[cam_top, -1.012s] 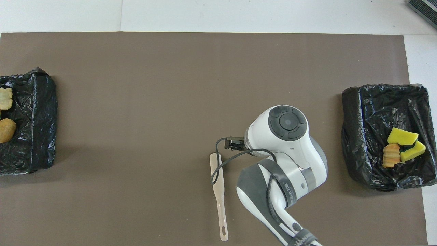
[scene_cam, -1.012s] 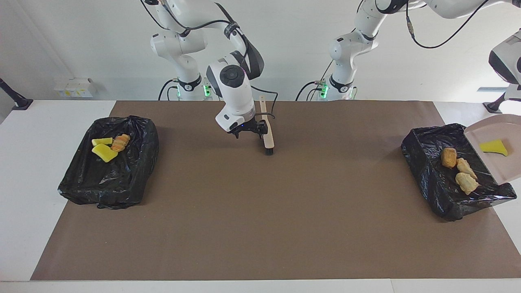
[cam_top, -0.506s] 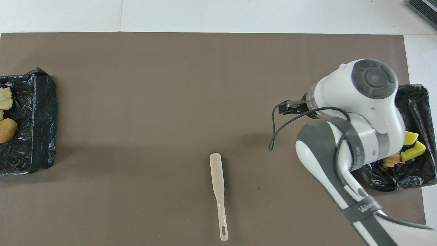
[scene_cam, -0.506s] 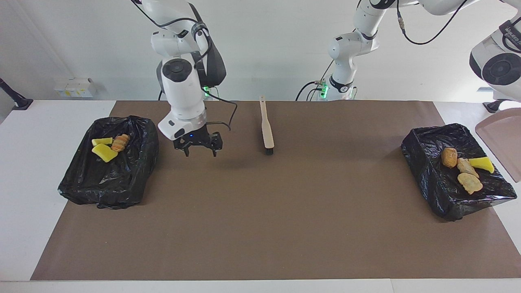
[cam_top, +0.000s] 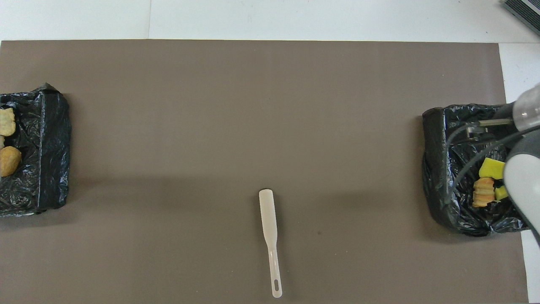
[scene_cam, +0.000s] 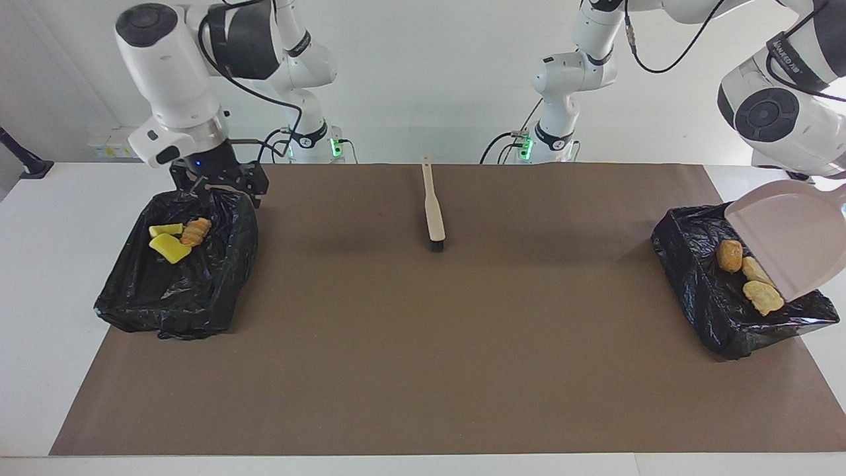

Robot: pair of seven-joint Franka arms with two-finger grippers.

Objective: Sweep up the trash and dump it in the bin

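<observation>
Trash lies in two black-lined bins. The bin point(scene_cam: 687, 264) at the left arm's end holds an orange-brown bun point(scene_cam: 730, 255) and two tan chunks point(scene_cam: 763, 297). The beige dustpan point(scene_cam: 786, 238) hangs steeply tilted over it, under the left arm's wrist point(scene_cam: 780, 122). That gripper's fingers lie past the view's edge. My right gripper point(scene_cam: 221, 192) hovers open and empty over the other bin point(scene_cam: 218, 277). That bin holds two yellow wedges point(scene_cam: 170, 248) and a ribbed orange lump point(scene_cam: 195, 231).
A pale-handled brush point(scene_cam: 433, 211) lies on the brown mat point(scene_cam: 423, 344) midway between the bins, close to the robots, with its bristle end pointing away from them. White table shows around the mat.
The right gripper left the brush and swung over the bin at its end. The left arm tipped the dustpan; the yellow wedge slid off into the bin and is now hidden by the pan.
</observation>
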